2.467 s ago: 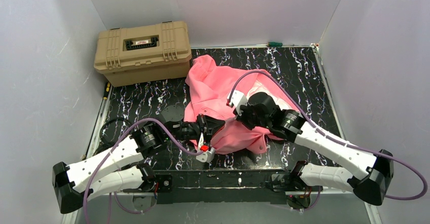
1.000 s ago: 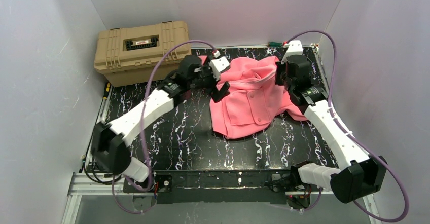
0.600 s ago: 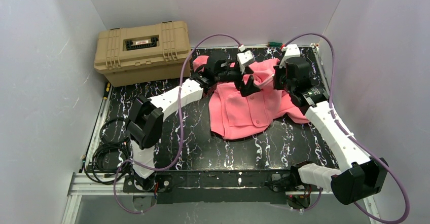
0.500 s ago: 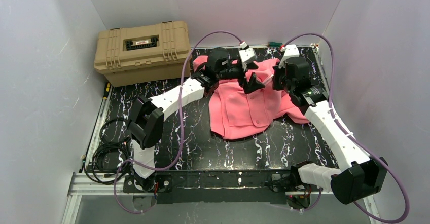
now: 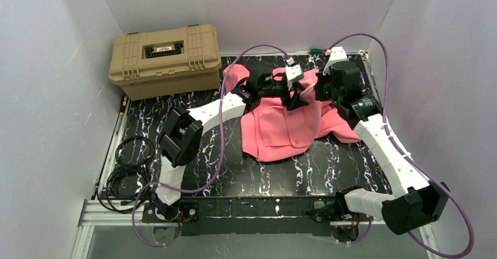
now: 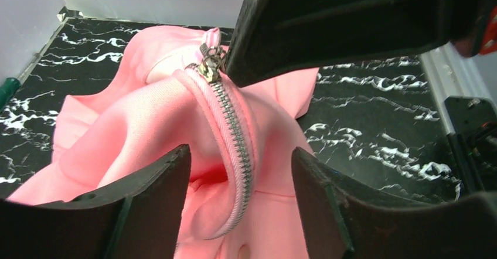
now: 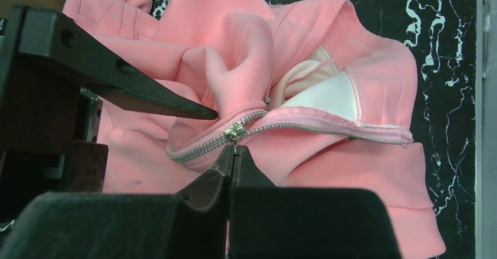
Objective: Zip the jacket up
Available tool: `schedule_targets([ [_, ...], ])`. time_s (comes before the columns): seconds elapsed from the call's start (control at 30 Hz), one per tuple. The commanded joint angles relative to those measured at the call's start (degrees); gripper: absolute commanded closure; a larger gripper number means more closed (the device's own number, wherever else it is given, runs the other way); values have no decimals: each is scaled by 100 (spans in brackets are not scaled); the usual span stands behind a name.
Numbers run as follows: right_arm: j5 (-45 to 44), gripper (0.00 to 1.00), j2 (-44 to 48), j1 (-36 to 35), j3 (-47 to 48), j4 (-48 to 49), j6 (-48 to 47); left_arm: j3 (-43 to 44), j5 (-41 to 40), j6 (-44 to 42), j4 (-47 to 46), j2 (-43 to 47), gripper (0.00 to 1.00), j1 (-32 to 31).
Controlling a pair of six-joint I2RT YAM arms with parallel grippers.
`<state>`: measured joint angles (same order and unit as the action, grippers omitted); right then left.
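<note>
The salmon-pink jacket lies bunched at the back middle of the black marbled table. My right gripper is shut on the small pull hanging from the metal zipper slider; the teeth are closed to the slider's left and run toward the collar on its right. The left gripper is open, its fingers standing either side of the raised zipped ridge just below the slider, with fabric between them ungripped. In the top view both grippers meet over the jacket's upper part, left gripper, right gripper.
A tan hard case stands at the back left. A green-handled tool lies by the back wall. Cables coil on the table's front left corner. White walls enclose the table on three sides.
The left arm swung right across the jacket's top to the zipper beside the right gripper, and its jaws opened partway. The right gripper held its pinch as it moved up and to the back right.
</note>
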<state>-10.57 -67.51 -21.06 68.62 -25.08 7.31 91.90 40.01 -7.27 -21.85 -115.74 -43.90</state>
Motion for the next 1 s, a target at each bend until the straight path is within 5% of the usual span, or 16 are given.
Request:
schedule_targets([
  [0.0,154,99,115,-12,358,133,7,297,-146,-45,-49,89,56,-38],
  [0.1,104,99,90,-12,407,121,-26,233,-259,-206,-44,251,97,-55],
  [0.13,47,99,77,-8,426,106,-57,140,-318,-362,-39,387,100,-60],
  [0.27,-129,99,-15,94,442,67,-221,-533,-538,-1719,557,1284,100,-57],
  [0.4,-230,99,-313,246,450,-39,-353,-1119,-824,-3154,2494,2384,100,-100],
  [0.53,-373,99,-450,260,402,-65,-396,-1882,-1295,-3667,3694,3311,100,-214],
  [0.77,-530,99,-290,260,78,-180,-313,-2702,-2119,-4250,4426,4207,100,-492],
  [0.97,-1523,99,-435,268,18,-457,-552,-2940,-2356,-4168,4660,4639,100,-533],
])
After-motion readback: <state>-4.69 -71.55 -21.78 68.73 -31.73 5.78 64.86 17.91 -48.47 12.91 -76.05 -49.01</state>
